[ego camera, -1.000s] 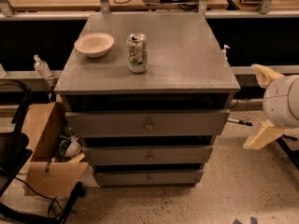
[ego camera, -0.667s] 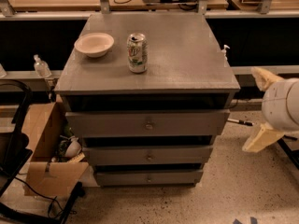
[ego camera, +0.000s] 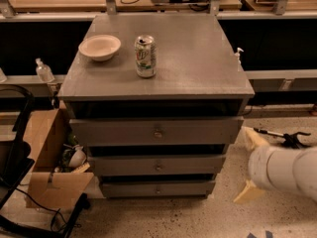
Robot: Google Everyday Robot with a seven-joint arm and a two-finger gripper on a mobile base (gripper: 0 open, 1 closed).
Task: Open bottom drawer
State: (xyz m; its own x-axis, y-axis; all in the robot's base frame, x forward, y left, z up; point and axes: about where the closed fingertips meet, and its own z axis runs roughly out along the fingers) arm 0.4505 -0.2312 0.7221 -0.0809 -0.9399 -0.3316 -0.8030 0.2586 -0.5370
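The grey three-drawer cabinet (ego camera: 158,83) stands in the middle of the camera view. The bottom drawer (ego camera: 124,189) is the slimmest grey front, lowest of the three, just above the floor, with a small round metal knob (ego camera: 158,189) at its centre. It sits pushed in, like the middle drawer (ego camera: 124,165) and the top drawer (ego camera: 114,131). My gripper (ego camera: 249,164) is at the right of the cabinet, at about the height of the middle drawer, apart from the cabinet's right side. Its two cream fingers (ego camera: 254,136) are spread wide, open and empty.
A white bowl (ego camera: 99,46) and a green-and-white can (ego camera: 145,56) stand on the cabinet top. An open cardboard box (ego camera: 47,162) with clutter is on the floor at the left, beside a black frame (ego camera: 15,162). A spray bottle (ego camera: 44,71) and workbenches are behind.
My gripper and arm have moved down and a little left, from level with the top drawer to level with the lower drawers. The drawers have not moved.
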